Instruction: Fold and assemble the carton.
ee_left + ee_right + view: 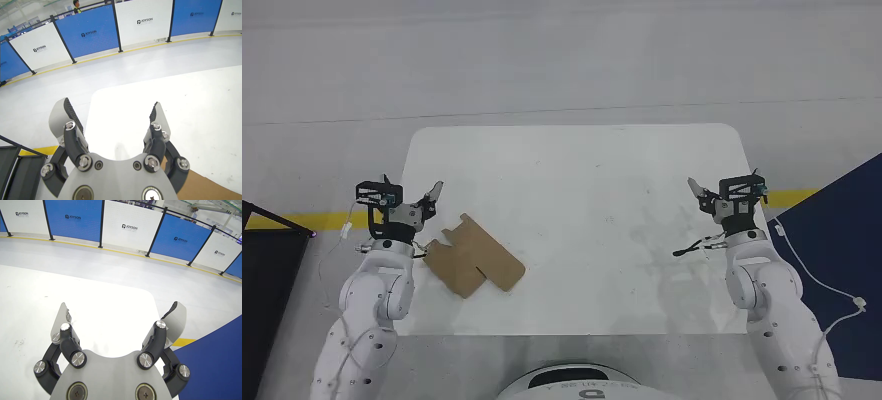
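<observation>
The carton [474, 258] is a flat brown cardboard blank with notched flaps. It lies on the white table [592, 180], close to the table's left edge and nearer its front edge than its far one, turned at a slant to both. Nothing grips it. In the left wrist view a brown corner of it [198, 185] shows on the table [189, 94] just past the base of that arm's fingers.

The left gripper [412, 195] sits at the table's left edge, about halfway along it, near the carton but apart from it. In its own view the left gripper [111, 102] has its 2 fingers [70, 111] spread wide with nothing between them, 1 finger over the floor and 1 over the table.

The right gripper [727, 190] sits at the table's right edge, well apart from the carton. The right wrist view shows the right gripper [120, 303] with its 2 fingers [61, 315] likewise spread wide and empty, near a rounded far corner of the table [94, 294].

Off the table, a yellow floor line [327, 218] runs past the left edge, a black frame [267, 260] stands beyond it, and a dark blue mat [842, 250] lies off the right edge. Blue and white fence panels [88, 34] stand across the floor beyond the table's far edge.
</observation>
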`<action>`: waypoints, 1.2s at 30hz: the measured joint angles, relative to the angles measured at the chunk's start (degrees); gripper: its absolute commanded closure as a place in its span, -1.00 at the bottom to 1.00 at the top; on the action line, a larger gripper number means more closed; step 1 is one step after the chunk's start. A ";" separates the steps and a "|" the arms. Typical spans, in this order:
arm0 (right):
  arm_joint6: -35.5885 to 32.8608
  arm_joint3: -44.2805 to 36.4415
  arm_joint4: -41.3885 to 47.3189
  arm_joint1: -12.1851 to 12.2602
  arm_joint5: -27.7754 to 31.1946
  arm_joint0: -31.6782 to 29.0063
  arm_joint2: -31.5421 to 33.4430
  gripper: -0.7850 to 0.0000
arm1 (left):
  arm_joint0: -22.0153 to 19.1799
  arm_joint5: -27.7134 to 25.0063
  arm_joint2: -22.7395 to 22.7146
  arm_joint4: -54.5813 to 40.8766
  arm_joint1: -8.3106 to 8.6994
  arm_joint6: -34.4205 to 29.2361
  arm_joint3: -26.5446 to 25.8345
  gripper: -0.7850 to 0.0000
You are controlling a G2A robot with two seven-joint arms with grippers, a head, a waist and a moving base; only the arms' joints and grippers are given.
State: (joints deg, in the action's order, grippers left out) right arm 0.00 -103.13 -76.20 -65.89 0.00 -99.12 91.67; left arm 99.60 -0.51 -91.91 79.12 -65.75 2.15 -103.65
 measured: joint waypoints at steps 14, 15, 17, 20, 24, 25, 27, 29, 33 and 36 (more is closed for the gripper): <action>0.00 0.00 0.00 0.00 0.00 0.00 0.00 -1.00 | 14.05 -22.48 -17.56 23.11 3.72 41.21 8.34 -1.00; 0.00 0.00 0.00 0.00 0.00 0.00 0.00 -1.00 | 14.00 -22.42 -17.33 22.86 3.70 40.83 8.14 -1.00; 0.00 0.00 0.00 0.00 0.00 0.00 0.00 -1.00 | 13.95 -22.38 -17.04 22.74 3.69 40.09 7.85 -1.00; 0.00 0.00 0.00 0.00 0.00 0.00 0.00 -1.00 | 14.64 -20.70 -16.72 25.39 3.93 41.76 7.22 -1.00; 0.00 0.00 0.00 0.00 0.00 0.00 0.00 -1.00 | 17.22 -13.31 -18.86 38.30 4.87 55.17 10.04 -1.00; 0.00 0.00 0.00 0.00 0.00 0.00 0.00 -1.00 | 17.65 -11.04 -19.96 41.35 5.18 59.48 11.48 -1.00; 0.00 0.00 0.00 0.00 0.00 0.00 0.00 -1.00 | 18.15 -7.64 -21.64 45.10 5.61 65.03 13.40 -1.00; 0.00 0.00 0.00 0.00 0.00 0.00 0.00 -1.00 | 18.63 -2.43 -23.31 49.23 6.02 70.16 15.18 -1.00; 0.00 0.00 0.00 0.00 0.00 0.00 0.00 -1.00 | 19.48 8.48 -23.40 56.64 6.27 74.87 17.22 -1.00; 0.00 0.00 0.00 0.00 0.00 0.00 0.00 -1.00 | 19.38 15.56 -21.58 62.24 6.20 73.63 17.39 -1.00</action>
State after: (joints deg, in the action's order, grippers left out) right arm 0.00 -103.13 -76.20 -65.89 0.00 -99.12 91.67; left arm 118.98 15.06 -113.48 141.36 -59.55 75.78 -86.26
